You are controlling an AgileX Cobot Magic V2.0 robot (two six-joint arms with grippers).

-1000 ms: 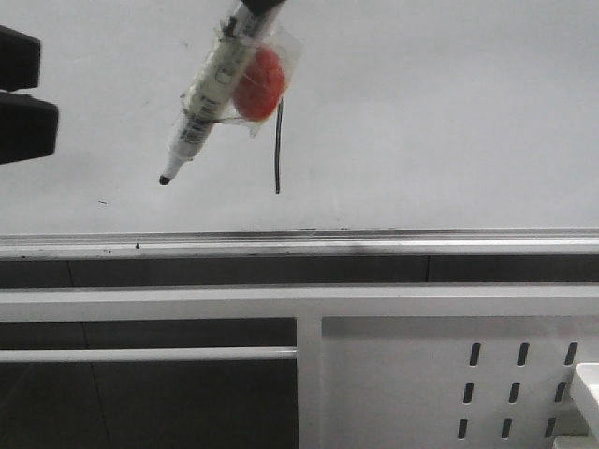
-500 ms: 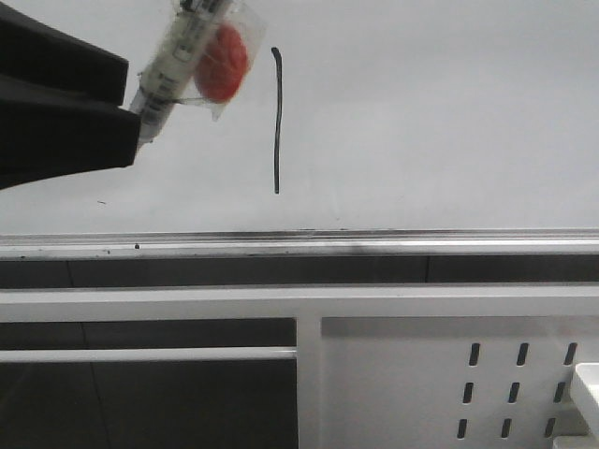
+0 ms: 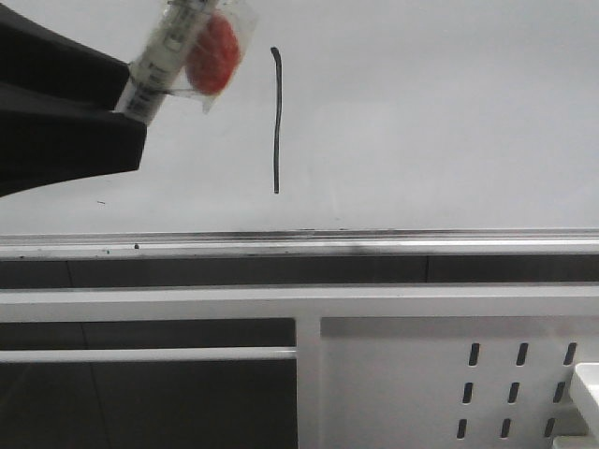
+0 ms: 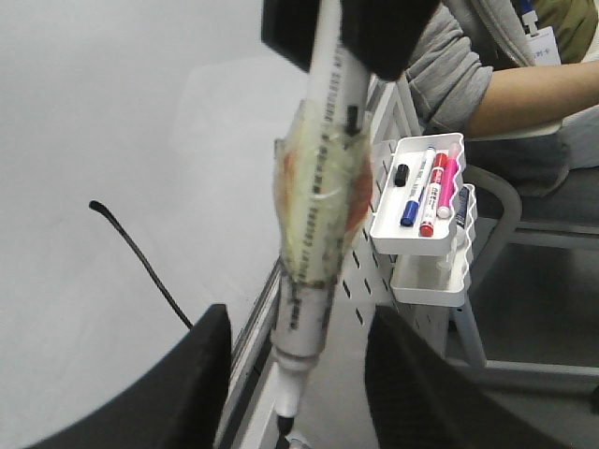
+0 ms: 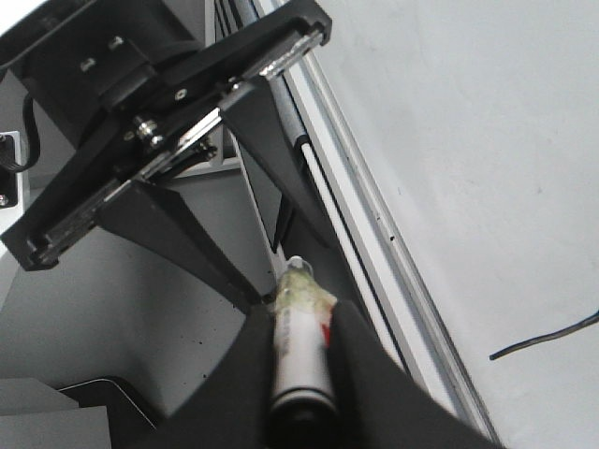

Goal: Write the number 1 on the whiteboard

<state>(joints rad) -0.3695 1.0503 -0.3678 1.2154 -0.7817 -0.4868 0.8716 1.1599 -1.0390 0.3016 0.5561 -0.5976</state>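
Note:
The number 1 (image 3: 277, 122) is a thin dark vertical stroke with a small hook at its top, on the whiteboard (image 3: 449, 112). A white marker (image 3: 154, 70) with a red lump taped to its barrel slants down to the left of the stroke, clear of the board. My right gripper (image 5: 301, 313) is shut on the marker's upper barrel. My left gripper (image 3: 131, 103) reaches in from the left. It is open, with its fingers on either side of the marker's lower end (image 4: 298, 374) and not touching it. The front view hides the tip behind the left fingers.
A silvery rail (image 3: 299, 245) runs along the board's lower edge, above a white perforated frame (image 3: 487, 374). A white tray (image 4: 386, 224) holding several coloured markers hangs on that frame. A person's arm (image 4: 505, 84) is beyond it.
The marker has moved left and up, off the stroke, which now shows in full. My left gripper has come in from the left, and its open fingers now flank the marker's tip.

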